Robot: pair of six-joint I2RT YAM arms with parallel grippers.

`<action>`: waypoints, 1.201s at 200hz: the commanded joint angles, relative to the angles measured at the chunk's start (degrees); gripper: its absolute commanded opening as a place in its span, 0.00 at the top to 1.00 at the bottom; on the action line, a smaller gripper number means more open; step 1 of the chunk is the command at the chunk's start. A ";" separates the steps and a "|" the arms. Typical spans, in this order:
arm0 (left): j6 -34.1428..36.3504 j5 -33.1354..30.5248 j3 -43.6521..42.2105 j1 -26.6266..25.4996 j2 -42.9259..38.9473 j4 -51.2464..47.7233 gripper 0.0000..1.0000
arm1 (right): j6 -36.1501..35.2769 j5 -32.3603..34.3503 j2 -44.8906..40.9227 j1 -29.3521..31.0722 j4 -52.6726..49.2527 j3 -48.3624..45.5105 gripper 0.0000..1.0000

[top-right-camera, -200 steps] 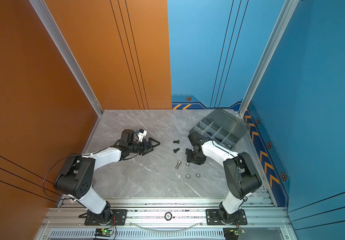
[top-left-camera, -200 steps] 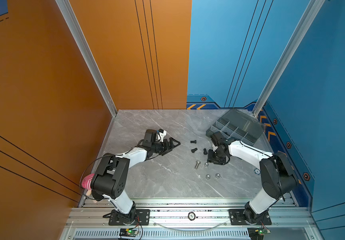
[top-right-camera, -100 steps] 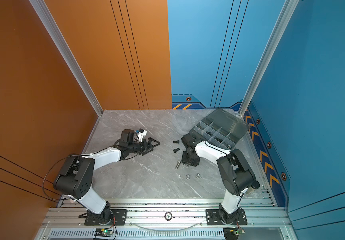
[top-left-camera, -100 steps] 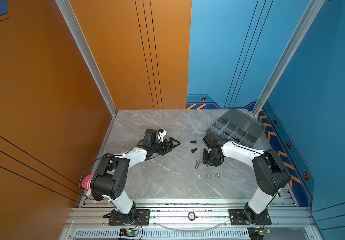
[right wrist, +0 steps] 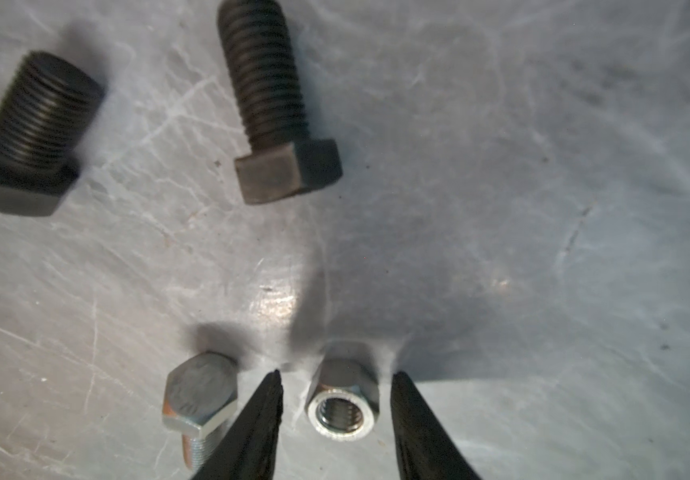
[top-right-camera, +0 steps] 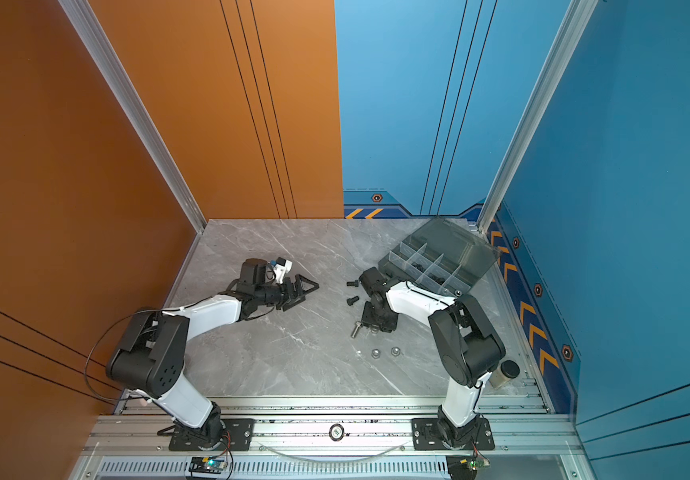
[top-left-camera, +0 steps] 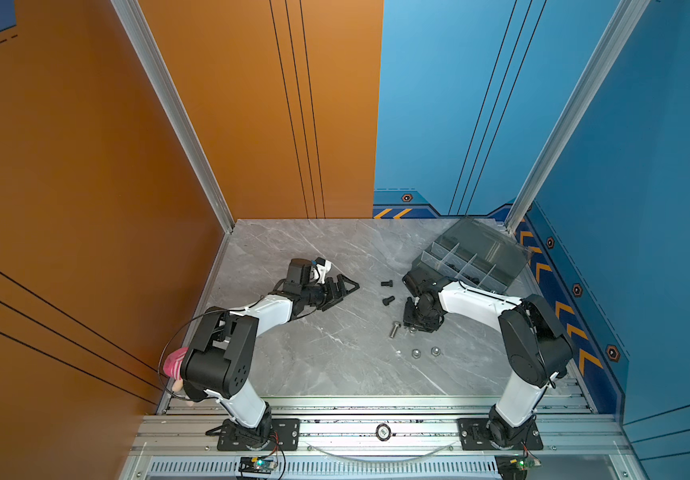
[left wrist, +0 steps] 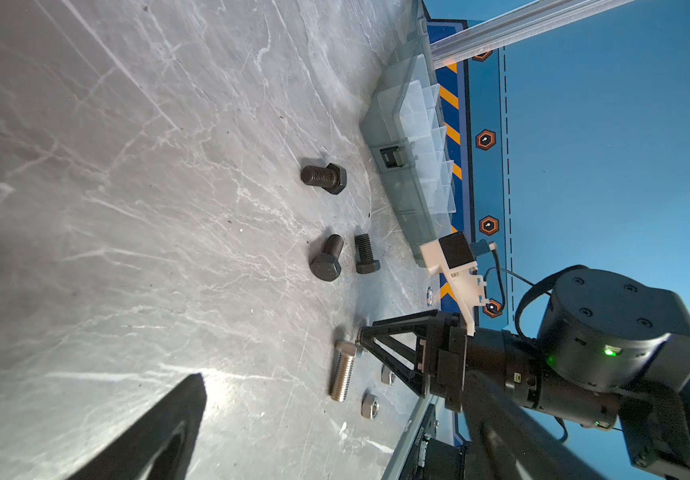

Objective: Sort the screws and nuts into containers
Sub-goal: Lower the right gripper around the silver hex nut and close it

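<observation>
My right gripper [right wrist: 341,415] is open and points down at the table, its two black fingertips [right wrist: 268,411] straddling a silver hex nut [right wrist: 343,403] with a gap on each side. The silver hex-head screw [right wrist: 199,399] [top-left-camera: 394,330] lies just outside one fingertip. Two black screws [top-left-camera: 386,284] [top-left-camera: 388,300] lie further back, and two more silver nuts [top-left-camera: 416,353] [top-left-camera: 435,351] lie nearer the front. The grey organiser box [top-left-camera: 426,259] [top-right-camera: 389,262] stands open at the back right, with dark pieces in some containers. My left gripper [top-left-camera: 341,291] hangs above the table at centre left, open and empty.
A third black screw [left wrist: 366,259] lies near the right arm's wrist. A pink object [top-left-camera: 175,361] sits behind the left arm's base. A pale cylinder with a black cap [top-right-camera: 507,372] stands at the front right. Aluminium rails [top-left-camera: 376,409] edge the table's front.
My right gripper has moved left and toward the front, away from the box, and now stands over the nut beside the silver screw. The left arm has not moved.
</observation>
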 commanded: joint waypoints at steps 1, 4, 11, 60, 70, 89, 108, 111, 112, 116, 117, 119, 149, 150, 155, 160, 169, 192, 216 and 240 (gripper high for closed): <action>0.72 0.34 -0.94 0.55 -0.89 -0.07 0.02 | 0.76 2.61 0.73 0.69 -1.92 1.64 0.55; 0.70 0.47 -0.94 0.51 -0.93 -0.04 0.02 | 0.73 2.67 0.75 0.70 -1.96 1.65 0.55; 0.68 0.49 -0.92 0.52 -0.93 0.03 0.02 | 0.72 2.71 0.81 0.68 -2.04 1.62 0.55; 0.70 0.56 -1.08 0.67 -0.96 0.16 0.02 | -1.37 2.64 1.85 0.84 -3.44 2.24 0.59; 0.70 0.61 -1.16 0.76 -0.98 0.11 0.02 | -1.92 2.59 1.90 0.81 -3.78 2.19 0.60; 0.70 0.56 -1.29 0.76 -1.03 0.13 0.02 | -2.99 2.48 2.21 0.88 -4.55 2.46 0.60; 0.66 0.61 -1.18 0.76 -1.03 0.17 0.02 | -3.05 2.57 2.13 0.83 -4.90 2.24 0.60; 0.57 0.59 -1.28 0.76 -1.10 0.13 0.02 | -3.10 2.52 2.15 0.87 -4.88 2.25 0.60; 0.59 0.57 -1.29 0.76 -1.07 0.17 0.02 | -3.12 2.51 2.14 0.88 -4.92 2.23 0.60; 0.61 0.56 -1.29 0.76 -1.13 0.20 0.02 | -3.12 2.59 2.18 0.87 -4.95 2.14 0.60; 0.57 0.56 -1.29 0.76 -1.13 0.20 0.02 | -3.09 2.59 2.16 0.88 -4.95 2.13 0.60; 0.55 0.54 -1.19 0.76 -1.09 0.19 0.02 | -3.06 2.66 2.21 0.92 -4.91 2.09 0.60; 0.61 0.56 -1.12 0.77 -0.97 0.19 0.02 | -2.70 3.15 2.63 0.92 -4.95 2.19 0.62; 0.61 0.56 -1.12 0.76 -0.97 0.20 0.02 | -2.70 3.14 2.65 0.94 -4.95 2.12 0.62; 0.60 0.63 -1.08 0.76 -0.96 0.19 0.02 | -2.63 3.13 2.68 0.98 -4.93 2.20 0.62; 0.60 0.57 -1.02 0.76 -0.96 0.16 0.02 | -2.62 3.21 2.86 0.97 -4.89 2.13 0.62; 0.56 0.65 -1.03 0.76 -0.83 0.14 0.02 | -2.62 3.30 3.08 0.93 -4.86 2.20 0.63; 0.57 0.64 -0.98 0.76 -0.68 0.18 0.02 | -2.47 3.56 3.70 0.95 -4.77 2.28 0.65; 0.62 0.72 -0.83 0.76 -0.52 0.18 0.02 | -2.36 3.65 4.15 0.97 -4.78 2.48 0.70; 0.68 0.78 -0.85 0.86 -0.52 0.25 0.02 | -2.30 3.66 4.06 0.95 -4.75 2.38 0.78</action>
